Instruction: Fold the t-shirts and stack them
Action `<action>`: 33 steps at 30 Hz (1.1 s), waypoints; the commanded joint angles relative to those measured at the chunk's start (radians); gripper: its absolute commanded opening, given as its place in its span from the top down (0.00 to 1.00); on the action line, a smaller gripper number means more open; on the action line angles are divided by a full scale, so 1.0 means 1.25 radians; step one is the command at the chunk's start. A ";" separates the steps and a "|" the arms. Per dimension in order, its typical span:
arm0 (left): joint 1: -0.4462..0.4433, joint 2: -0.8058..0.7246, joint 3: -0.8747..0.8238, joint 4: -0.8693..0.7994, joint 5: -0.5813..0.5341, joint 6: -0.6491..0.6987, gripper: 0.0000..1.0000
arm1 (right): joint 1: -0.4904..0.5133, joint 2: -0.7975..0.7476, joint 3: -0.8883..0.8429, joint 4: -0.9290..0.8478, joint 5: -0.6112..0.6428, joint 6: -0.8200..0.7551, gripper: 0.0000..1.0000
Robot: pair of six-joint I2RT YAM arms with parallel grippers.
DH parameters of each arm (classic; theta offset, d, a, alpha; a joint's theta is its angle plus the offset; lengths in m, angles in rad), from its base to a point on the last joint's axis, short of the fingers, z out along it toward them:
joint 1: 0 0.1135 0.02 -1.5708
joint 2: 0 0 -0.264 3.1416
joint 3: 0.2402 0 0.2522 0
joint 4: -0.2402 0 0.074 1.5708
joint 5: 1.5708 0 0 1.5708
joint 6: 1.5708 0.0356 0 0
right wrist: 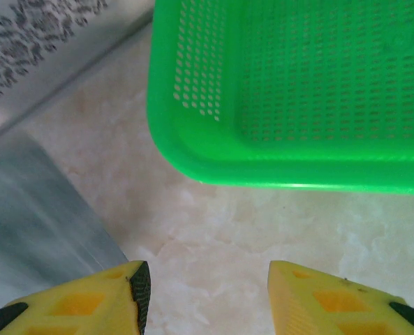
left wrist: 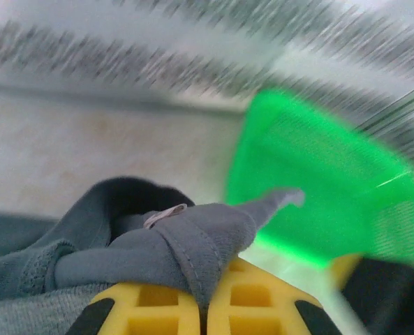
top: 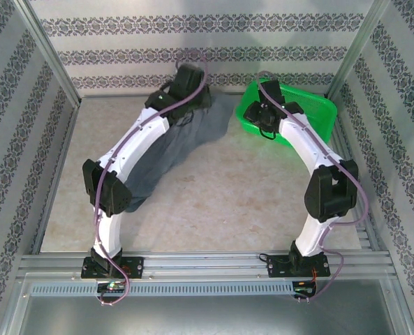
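The green basket [top: 317, 110] sits at the far right of the counter [top: 248, 188], and I place everything else from it. The dark grey t-shirt [top: 189, 139] lies left of the basket. Its far end comes just beside the basket's left rim, and the rest stretches off toward the near left, partly under the left arm [top: 133, 143]. The left jaws are pressed together on a bunched fold of the t-shirt [left wrist: 193, 241], the cloth caught between the yellow pads [left wrist: 151, 307]. From that wrist, a grey tip of cloth stands in front of the blurred basket [left wrist: 311, 181]. The right jaws are about half open and hold nothing. They hang over bare counter [right wrist: 262, 216] just outside the basket's [right wrist: 297, 91] rounded corner. An edge of grey cloth [right wrist: 32, 209] lies on the side of those jaws away from the basket.
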 commanded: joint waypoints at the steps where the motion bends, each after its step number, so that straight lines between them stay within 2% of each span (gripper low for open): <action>1: 0.032 0.048 0.224 0.039 0.071 -0.063 1.00 | -0.012 -0.034 -0.006 0.018 0.023 0.014 0.51; 4: 0.061 0.062 0.356 0.038 0.061 -0.121 1.00 | -0.013 -0.056 -0.014 0.025 0.026 0.006 0.51; 7: 0.099 -0.016 0.305 0.053 0.045 -0.150 1.00 | -0.011 -0.079 -0.033 0.039 0.030 0.000 0.51; 9: 0.113 -0.103 0.197 0.091 0.022 -0.128 1.00 | -0.007 -0.089 -0.047 0.046 0.027 -0.005 0.50; 12: 0.125 -0.290 -0.120 0.214 -0.063 -0.104 1.00 | 0.006 -0.087 -0.065 0.045 0.022 -0.008 0.50; 14: 0.156 -0.408 -0.355 0.237 -0.119 -0.173 1.00 | 0.021 -0.084 -0.085 0.045 0.018 -0.003 0.50; 17: 0.213 -0.556 -0.693 0.284 -0.138 -0.272 1.00 | 0.050 -0.077 -0.114 0.046 0.008 0.004 0.50; 20: 0.299 -0.645 -0.969 0.350 -0.078 -0.348 0.98 | 0.079 -0.061 -0.142 0.049 -0.002 0.014 0.50; 22: 0.366 -0.661 -1.113 0.435 0.013 -0.392 0.85 | 0.091 -0.044 -0.159 0.052 -0.019 0.030 0.50; 23: 0.406 -0.660 -1.167 0.437 0.050 -0.430 0.77 | 0.094 -0.034 -0.166 0.055 -0.030 0.039 0.50; 25: 0.448 -0.665 -1.225 0.405 0.073 -0.472 0.66 | 0.099 -0.010 -0.170 0.046 -0.051 0.057 0.49; 27: 0.456 -0.688 -1.227 0.308 0.035 -0.492 0.55 | 0.102 0.011 -0.166 0.043 -0.069 0.062 0.49; 31: 0.446 -0.691 -1.130 0.144 -0.002 -0.455 0.50 | 0.108 0.068 -0.116 0.017 -0.083 0.056 0.48; 33: 0.443 -0.663 -1.083 0.102 0.011 -0.453 0.50 | 0.108 0.105 -0.091 0.010 -0.086 0.056 0.48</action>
